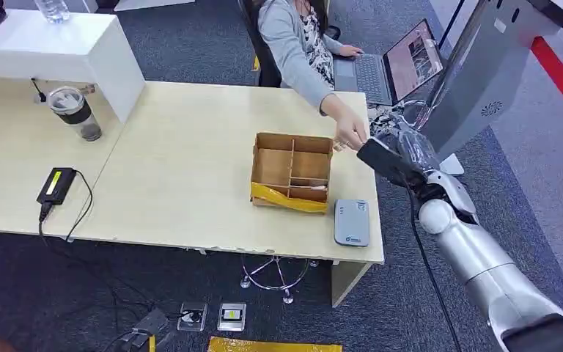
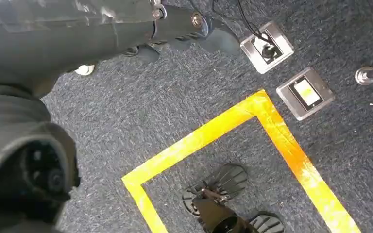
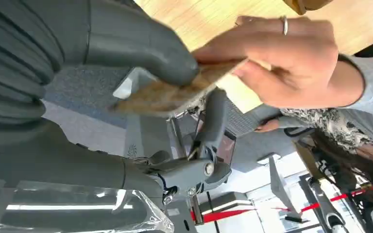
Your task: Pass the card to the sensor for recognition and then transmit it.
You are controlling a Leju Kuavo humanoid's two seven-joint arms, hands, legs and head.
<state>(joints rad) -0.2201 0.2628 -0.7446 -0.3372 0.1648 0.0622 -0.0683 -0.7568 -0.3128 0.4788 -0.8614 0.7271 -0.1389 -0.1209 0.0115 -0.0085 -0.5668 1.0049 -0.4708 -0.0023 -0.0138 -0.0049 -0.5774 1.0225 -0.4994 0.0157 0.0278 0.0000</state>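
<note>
My right hand (image 1: 396, 158) is raised just past the table's right edge, wrapped in clear plastic. In the right wrist view its thumb (image 3: 141, 48) presses a brownish card (image 3: 175, 92) against the fingers. A person's hand (image 3: 281, 58) with a ring pinches the card's other end. From the head view that person's hand (image 1: 350, 132) reaches over from a grey sleeve to meet mine. The grey card sensor (image 1: 352, 222) lies flat on the table's front right corner, below and left of my hand. My left hand (image 2: 175, 26) hangs over the carpet, fingers stretched out, holding nothing.
An open, divided cardboard box (image 1: 292, 172) with yellow tape sits left of the sensor. A tumbler (image 1: 75, 111) and a black cabled device (image 1: 56, 185) are at the table's left. A laptop (image 1: 403, 66) and a grey kiosk (image 1: 484, 81) stand behind my right hand.
</note>
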